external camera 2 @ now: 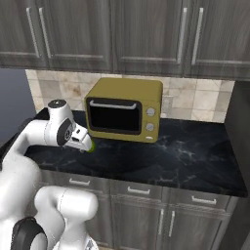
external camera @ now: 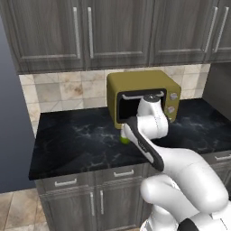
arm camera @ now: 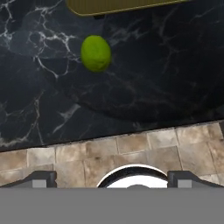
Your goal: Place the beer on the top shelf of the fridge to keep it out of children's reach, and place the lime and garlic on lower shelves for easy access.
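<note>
1 lime (arm camera: 96, 53) was what I had under the hand camera: a smooth yellow-green fruit lying on the black marble counter (arm camera: 166, 65), just in front of the mustard-yellow microwave (arm camera: 118, 5), whose lower edge ran along the top of that view. Nothing touched the fruit. The gripper (arm camera: 112, 179) stood wide open — its 2 dark fingertips (arm camera: 41, 179) sat far apart at the bottom of the hand view, with nothing between them, well short of the lime and over the counter's front edge, where the tan floor tiles (arm camera: 131, 153) showed beyond the stone.

From the left base view I saw the arm (external camera: 153, 135) bent forward over the counter in front of the microwave's dark door, and a sliver of the lime showed beside the arm's dark-striped link, low and left of the oven. From the right base view the same fruit showed as a small green spot at the tip of the hand, just left of the microwave's lower left corner, resting on the counter.

The microwave door was shut, its pale handle across the top and 2 round knobs on the right panel. Dark wood-grain cupboards (external camera 2: 146, 34) hung above it, a tiled backsplash (external camera: 63, 90) ran behind, and drawers (external camera 2: 139, 190) with pale handles sat beneath the counter. A plain grey panel (external camera: 11, 126) rose at the left edge of the left base view — I could not tell what it was.
</note>
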Robot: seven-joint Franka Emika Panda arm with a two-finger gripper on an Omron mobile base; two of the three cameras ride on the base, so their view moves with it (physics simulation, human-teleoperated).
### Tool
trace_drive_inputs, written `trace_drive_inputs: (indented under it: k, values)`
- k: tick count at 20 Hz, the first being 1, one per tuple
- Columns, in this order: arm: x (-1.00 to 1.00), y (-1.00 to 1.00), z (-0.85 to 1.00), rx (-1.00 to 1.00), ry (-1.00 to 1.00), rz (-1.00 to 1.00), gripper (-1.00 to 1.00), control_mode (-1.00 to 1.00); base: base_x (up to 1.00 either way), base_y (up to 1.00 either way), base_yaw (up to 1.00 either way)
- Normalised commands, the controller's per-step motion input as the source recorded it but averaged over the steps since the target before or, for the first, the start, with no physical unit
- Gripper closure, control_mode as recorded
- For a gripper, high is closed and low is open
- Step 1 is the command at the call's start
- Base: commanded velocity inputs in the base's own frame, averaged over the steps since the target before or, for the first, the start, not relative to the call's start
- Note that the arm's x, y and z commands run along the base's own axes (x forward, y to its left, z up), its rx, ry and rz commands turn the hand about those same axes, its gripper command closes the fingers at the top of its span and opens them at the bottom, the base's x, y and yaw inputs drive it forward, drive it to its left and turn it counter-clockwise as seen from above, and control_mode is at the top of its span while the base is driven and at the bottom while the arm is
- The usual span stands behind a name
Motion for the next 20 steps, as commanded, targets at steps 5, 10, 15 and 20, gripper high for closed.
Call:
trace_drive_inputs:
  k: [5, 10, 15, 20]
  values:
    - [0.37, 0.0, -0.16, 0.0, 0.0, 0.0, -1.0, -1.0, 0.0, 0.0, 0.0]
    - [0.35, 0.0, -0.23, 0.0, 0.0, 0.0, -1.0, -1.0, 0.0, 0.0, 0.0]
    - [0.33, 0.02, -0.28, 0.0, 0.0, 0.0, -1.0, -1.0, 0.0, 0.0, 0.0]
    - [0.3, 0.03, -0.27, 0.0, 0.0, 0.0, -1.0, -1.0, 0.0, 0.0, 0.0]
